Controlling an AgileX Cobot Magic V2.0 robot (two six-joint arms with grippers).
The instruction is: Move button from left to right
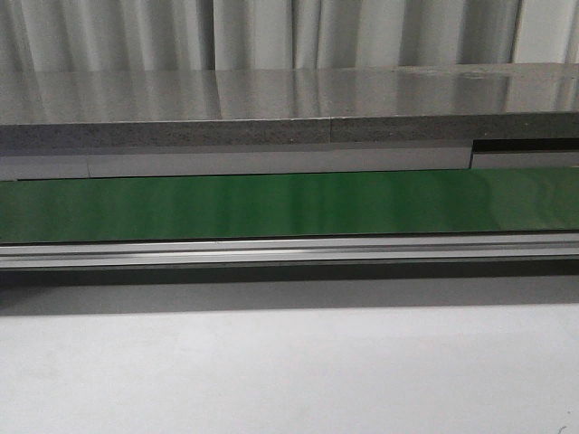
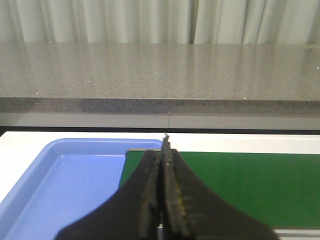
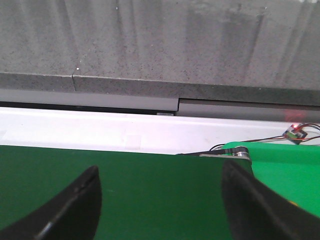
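Blue plastic tray [image 2: 65,185] sat at the left end of the green belt [image 1: 289,205], its rim touching the belt's end; you would have logged nothing visible in the part of it that showed. Your left gripper [image 2: 163,200] hung over the junction of tray and belt, fingers [image 2: 147,200] pressed flat together with nothing between them. Along the belt, the front view showed bare green surface, an aluminium rail [image 1: 289,250] on its near side and the speckled grey counter [image 1: 289,95] on its far side. Your right gripper [image 3: 160,200] hovered over the belt near its right end, fingers [image 3: 80,200] spread wide, gap empty. Just beyond the belt's right end lay a brighter green surface [image 3: 285,175], with thin wires [image 3: 260,140] and a small connector [image 3: 295,133] at its far edge. A small orange-yellow thing, likely the button, showed on that brighter green surface, partly hidden behind your right gripper's finger.
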